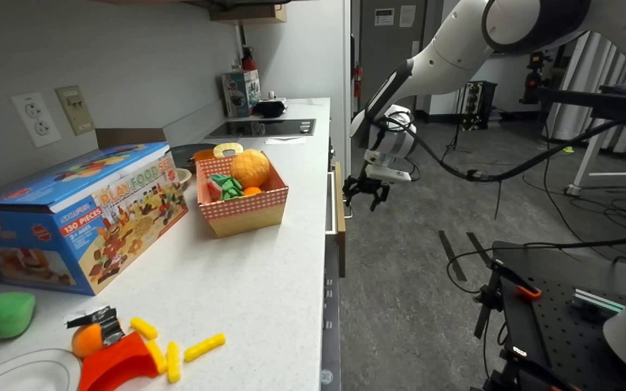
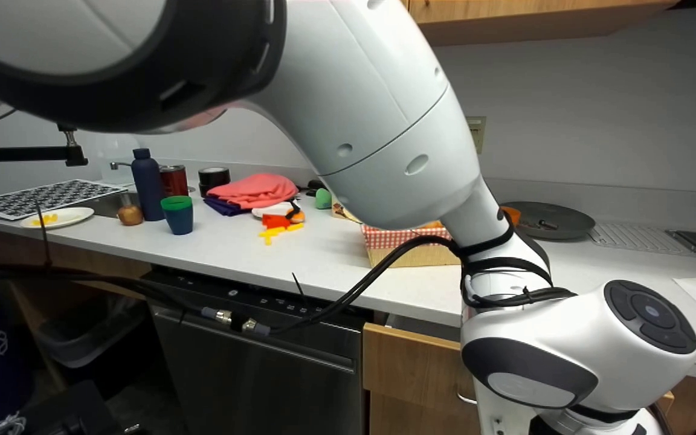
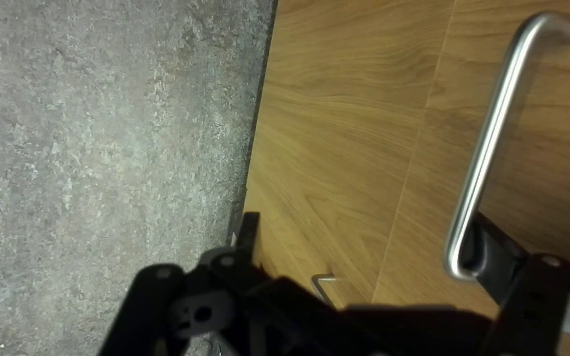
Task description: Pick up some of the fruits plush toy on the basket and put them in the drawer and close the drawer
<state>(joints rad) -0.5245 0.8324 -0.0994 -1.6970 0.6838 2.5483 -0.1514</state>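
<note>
While ajar, the drawer (image 2: 411, 365) beside wide-apart jaws, plush fruits (image 1: 250, 168) in basket (image 1: 246, 218).

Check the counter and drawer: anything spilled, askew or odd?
Yes. Yellow sticks lie loose on the counter beside the red holder, as if spilled from it. Crumpled black tape on or against an orange toy looks out of place. The drawer stands partly open, but that fits the task.
</note>
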